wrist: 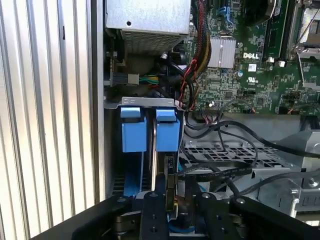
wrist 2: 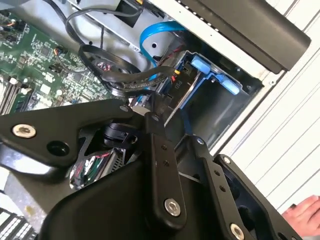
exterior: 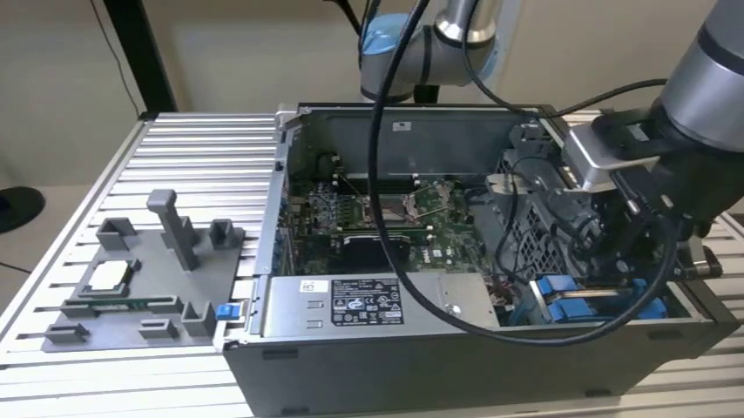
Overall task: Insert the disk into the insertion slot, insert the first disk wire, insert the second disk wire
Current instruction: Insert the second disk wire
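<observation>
Ribbed aluminium tabletop [exterior: 174, 157], silver slats running across, carrying the whole setup. Behind it, a plain beige wall [exterior: 233, 52], with a black post [exterior: 138, 52] rising at about 11 o'clock in the exterior view. Dark round something on the floor [exterior: 16, 209] at 9 o'clock, cut by the frame edge.

Open PC case [exterior: 465, 366] sitting mid-table, green motherboard [exterior: 384, 218] showing inside. Grey plastic fixture tray [exterior: 139, 287] lying on the slats at 9 o'clock of the case, near it but not touching.

The disk [wrist: 167, 131] standing on edge in the insertion slot [wrist 2: 220, 105], down in the 4 o'clock corner of the case in the exterior view, blue carrier tabs poking up. Silver power-supply box [exterior: 372, 305] just beside that, at 6 o'clock.

Hand [wrist: 172, 200] reaching down into that same corner, right over the disk's edge, with black cables [wrist: 220, 172] looped close by and a blue cable [wrist 2: 155, 32] curling behind. It's released, with much clutter around it.

Also a person's fingertips [wrist 2: 305, 215] resting on the slats outside the case in the second wrist view.
</observation>
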Available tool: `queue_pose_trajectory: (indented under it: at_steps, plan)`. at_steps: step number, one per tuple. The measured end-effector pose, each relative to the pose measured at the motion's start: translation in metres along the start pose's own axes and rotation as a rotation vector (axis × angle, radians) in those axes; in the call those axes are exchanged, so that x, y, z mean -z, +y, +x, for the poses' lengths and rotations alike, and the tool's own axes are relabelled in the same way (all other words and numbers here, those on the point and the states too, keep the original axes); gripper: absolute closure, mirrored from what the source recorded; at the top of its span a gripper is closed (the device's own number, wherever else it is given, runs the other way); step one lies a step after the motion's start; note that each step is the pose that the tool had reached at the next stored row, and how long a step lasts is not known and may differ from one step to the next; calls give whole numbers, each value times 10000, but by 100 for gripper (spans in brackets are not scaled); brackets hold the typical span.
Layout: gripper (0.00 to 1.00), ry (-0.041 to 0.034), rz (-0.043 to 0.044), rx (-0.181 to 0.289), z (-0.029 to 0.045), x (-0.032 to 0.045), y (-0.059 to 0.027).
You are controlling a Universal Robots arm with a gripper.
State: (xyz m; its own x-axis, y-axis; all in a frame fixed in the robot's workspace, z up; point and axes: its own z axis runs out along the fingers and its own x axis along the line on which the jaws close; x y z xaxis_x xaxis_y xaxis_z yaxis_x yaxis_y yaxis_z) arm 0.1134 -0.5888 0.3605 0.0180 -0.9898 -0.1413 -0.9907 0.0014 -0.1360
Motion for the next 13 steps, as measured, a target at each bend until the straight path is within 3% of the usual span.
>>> queue_pose_trajectory:
  at_steps: [6, 13]
  plan:
    - [0, 0, -11, -1, -30, 213, -30]
    - [0, -2, -14, -1, -32, 222, -31]
